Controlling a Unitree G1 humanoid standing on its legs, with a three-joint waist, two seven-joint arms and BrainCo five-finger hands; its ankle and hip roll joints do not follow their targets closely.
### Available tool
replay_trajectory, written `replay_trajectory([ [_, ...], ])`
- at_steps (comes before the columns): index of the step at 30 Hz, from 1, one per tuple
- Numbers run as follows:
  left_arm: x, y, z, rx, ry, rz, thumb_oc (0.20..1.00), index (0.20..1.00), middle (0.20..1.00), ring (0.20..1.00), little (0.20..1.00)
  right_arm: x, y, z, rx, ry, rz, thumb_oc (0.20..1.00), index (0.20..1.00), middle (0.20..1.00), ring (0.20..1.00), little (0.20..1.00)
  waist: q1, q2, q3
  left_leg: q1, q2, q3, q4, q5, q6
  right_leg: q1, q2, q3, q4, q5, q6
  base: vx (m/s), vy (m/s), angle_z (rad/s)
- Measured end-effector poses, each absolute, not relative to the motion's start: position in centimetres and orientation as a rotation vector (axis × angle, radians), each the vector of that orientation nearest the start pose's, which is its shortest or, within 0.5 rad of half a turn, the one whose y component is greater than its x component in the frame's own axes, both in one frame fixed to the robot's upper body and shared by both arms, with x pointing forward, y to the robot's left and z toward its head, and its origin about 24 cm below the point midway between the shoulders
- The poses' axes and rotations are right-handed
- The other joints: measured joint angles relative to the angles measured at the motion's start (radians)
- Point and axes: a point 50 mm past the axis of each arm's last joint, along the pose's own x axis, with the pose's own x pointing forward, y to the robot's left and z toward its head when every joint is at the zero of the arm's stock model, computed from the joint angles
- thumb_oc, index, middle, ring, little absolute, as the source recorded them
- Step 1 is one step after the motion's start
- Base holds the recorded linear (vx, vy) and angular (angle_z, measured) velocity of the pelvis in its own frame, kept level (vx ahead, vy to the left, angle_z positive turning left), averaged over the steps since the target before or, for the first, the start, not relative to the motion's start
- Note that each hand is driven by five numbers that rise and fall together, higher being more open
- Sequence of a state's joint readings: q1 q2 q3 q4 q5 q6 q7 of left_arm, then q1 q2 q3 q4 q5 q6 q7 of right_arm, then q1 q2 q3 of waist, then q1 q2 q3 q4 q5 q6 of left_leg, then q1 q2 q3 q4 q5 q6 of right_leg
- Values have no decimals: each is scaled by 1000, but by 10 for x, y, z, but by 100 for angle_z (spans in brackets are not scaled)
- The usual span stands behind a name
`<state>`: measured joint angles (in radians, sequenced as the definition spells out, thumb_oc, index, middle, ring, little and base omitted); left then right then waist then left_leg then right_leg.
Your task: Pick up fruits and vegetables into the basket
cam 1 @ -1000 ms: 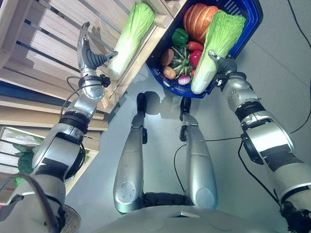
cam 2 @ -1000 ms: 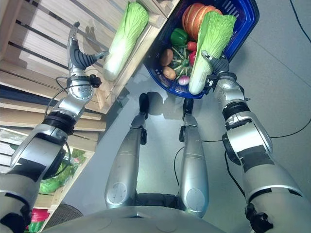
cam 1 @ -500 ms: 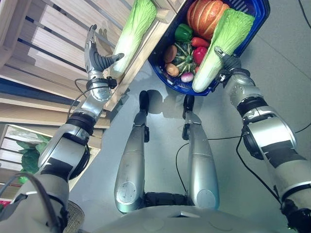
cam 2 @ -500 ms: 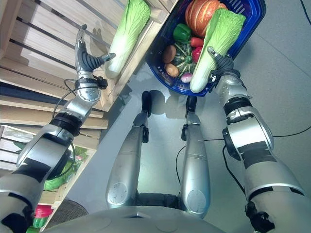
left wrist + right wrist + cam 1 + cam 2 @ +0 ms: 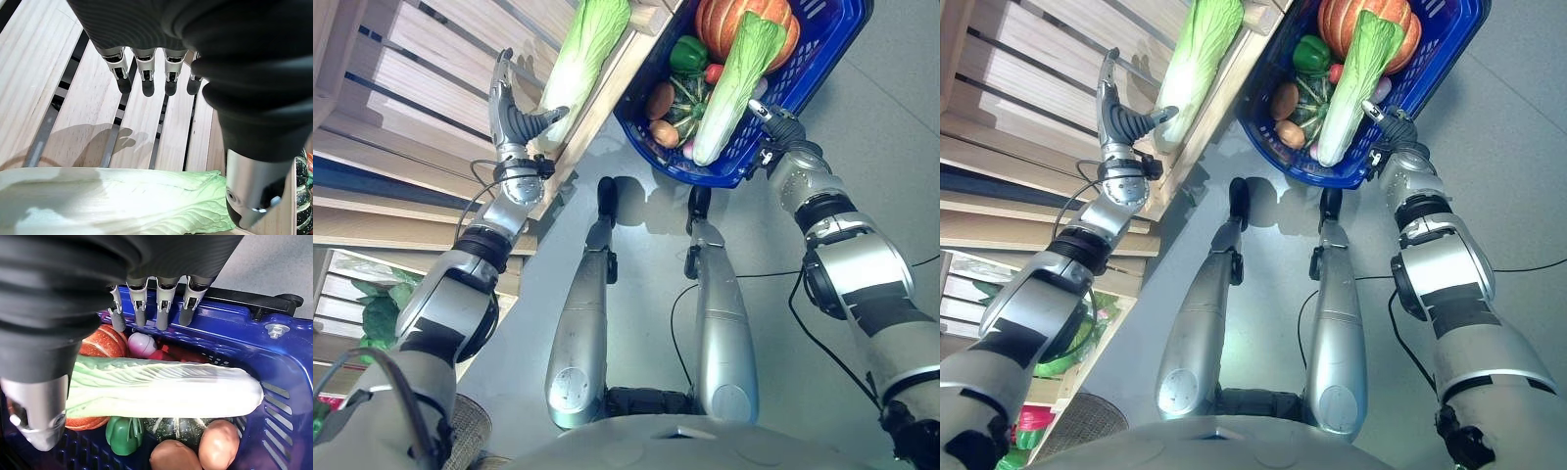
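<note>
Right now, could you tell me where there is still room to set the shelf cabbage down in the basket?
The basket is crowded: a cabbage lies lengthwise over the pumpkin and striped squash, beside the green pepper. No bare floor shows. The likeliest room is on top, beside that cabbage, toward the right hand. The shelf cabbage lies by the open left hand.

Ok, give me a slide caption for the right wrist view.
Right hand open above a napa cabbage lying in the blue basket over the pumpkin.

Blue basket (image 5: 822, 73), ribbed orange pumpkin (image 5: 724, 20), pale-green cabbage (image 5: 729, 83), green pepper (image 5: 688, 54).
</note>
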<state>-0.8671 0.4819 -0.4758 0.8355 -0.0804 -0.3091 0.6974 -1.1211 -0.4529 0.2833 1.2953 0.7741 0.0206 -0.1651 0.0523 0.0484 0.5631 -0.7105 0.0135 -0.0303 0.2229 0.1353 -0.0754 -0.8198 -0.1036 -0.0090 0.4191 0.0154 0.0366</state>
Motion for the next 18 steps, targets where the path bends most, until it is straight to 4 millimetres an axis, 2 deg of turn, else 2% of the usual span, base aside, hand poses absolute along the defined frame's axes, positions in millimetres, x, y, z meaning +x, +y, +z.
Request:
replay_trajectory([
  [9, 384, 187, 158, 561, -429, 343, 1000, 1000, 1000, 1000, 1000, 411, -236, 146, 166, 156, -313, 1000, 1000, 1000, 1000, 1000, -1, 0, 0, 0, 0, 0, 0, 0, 0, 0, 0, 0, -1, 0, 0, 0, 0, 0],
  [18, 387, 188, 147, 623, -317, 307, 1000, 1000, 1000, 1000, 1000, 413, -232, 166, 200, -38, -267, 1000, 1000, 1000, 1000, 1000, -8, 0, 0, 0, 2, 4, 0, 0, 0, 0, 3, 4, -9, 1, 0, 0, 0, 0],
])
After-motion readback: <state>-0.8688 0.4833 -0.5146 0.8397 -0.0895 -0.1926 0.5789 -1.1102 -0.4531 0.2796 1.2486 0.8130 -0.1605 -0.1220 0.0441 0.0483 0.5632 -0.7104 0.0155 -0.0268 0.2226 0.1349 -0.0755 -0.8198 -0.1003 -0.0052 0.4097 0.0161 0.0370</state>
